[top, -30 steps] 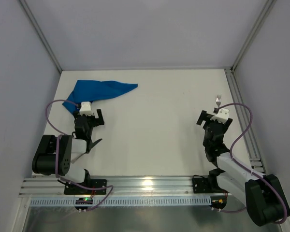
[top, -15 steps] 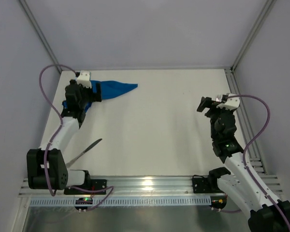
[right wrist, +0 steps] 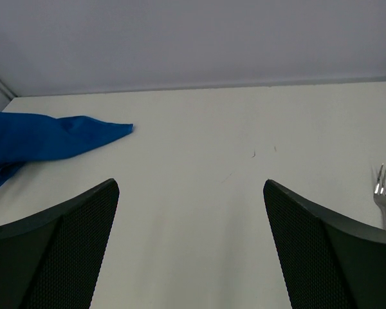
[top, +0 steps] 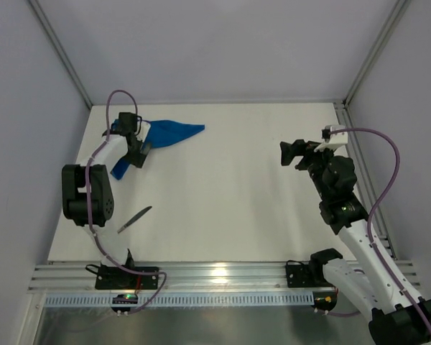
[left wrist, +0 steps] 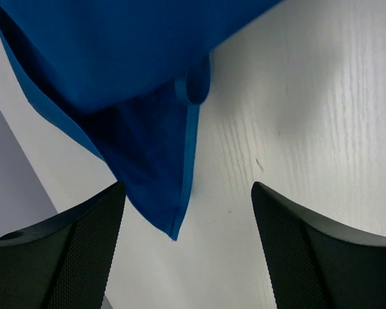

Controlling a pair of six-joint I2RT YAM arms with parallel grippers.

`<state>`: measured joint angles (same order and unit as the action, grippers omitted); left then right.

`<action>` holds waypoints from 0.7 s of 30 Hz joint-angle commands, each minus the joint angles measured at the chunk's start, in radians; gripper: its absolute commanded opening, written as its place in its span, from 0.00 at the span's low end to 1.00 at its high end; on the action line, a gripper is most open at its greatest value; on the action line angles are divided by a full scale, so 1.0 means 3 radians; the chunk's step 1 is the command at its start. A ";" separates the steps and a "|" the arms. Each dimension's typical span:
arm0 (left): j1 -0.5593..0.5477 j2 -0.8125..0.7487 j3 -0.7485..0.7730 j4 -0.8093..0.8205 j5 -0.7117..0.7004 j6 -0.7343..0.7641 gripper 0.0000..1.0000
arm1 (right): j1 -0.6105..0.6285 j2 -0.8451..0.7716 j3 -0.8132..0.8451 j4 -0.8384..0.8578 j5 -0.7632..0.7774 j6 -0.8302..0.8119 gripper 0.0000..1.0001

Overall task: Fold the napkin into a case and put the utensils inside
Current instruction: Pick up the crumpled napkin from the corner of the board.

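1. Top view: the napkin [top: 169,132] lies crumpled at the upper left of the table [top: 237,201], not yet folded. The left gripper [top: 141,151] hangs over its lower edge, jaws wide, probably to take a corner. The knife [top: 134,218] lies lower left, well apart. The right gripper [top: 290,153], equally wide and empty, hovers at centre right.
2. Left wrist: blue cloth fills the upper left, and its loose corner points down between the spread fingers.
3. Right wrist: the fork [right wrist: 384,187] lies at the right edge, outside the open fingers.
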<state>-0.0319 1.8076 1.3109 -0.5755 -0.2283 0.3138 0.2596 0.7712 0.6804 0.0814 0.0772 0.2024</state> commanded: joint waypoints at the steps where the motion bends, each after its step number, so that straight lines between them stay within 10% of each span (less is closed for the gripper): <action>1: 0.0009 0.0217 0.0574 -0.0229 -0.0195 0.0018 0.83 | 0.0009 -0.0014 0.0043 0.0025 -0.0323 0.0036 0.97; 12: -0.0068 0.1312 0.1592 -0.0567 -0.0261 -0.0166 0.70 | 0.0009 0.0124 -0.0044 0.0153 -0.0304 -0.0040 0.97; 18: -0.0068 0.1460 0.1582 -0.0419 -0.0318 -0.0044 0.33 | 0.0014 0.0226 0.0053 0.0148 -0.0319 -0.0020 0.97; 19: -0.0068 0.1455 0.1572 -0.0403 -0.0298 -0.0039 0.01 | 0.0014 0.0242 0.0059 0.0143 -0.0354 -0.0020 0.97; 21: -0.0068 0.1338 0.1501 -0.0327 -0.0170 0.0002 0.00 | 0.0014 0.0242 0.0099 0.0138 -0.0375 0.0005 0.97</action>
<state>-0.0559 2.2429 1.7641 -0.6853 -0.3126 0.2943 0.2600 0.8436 0.6586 0.0917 -0.0113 0.2012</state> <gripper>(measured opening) 0.021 0.972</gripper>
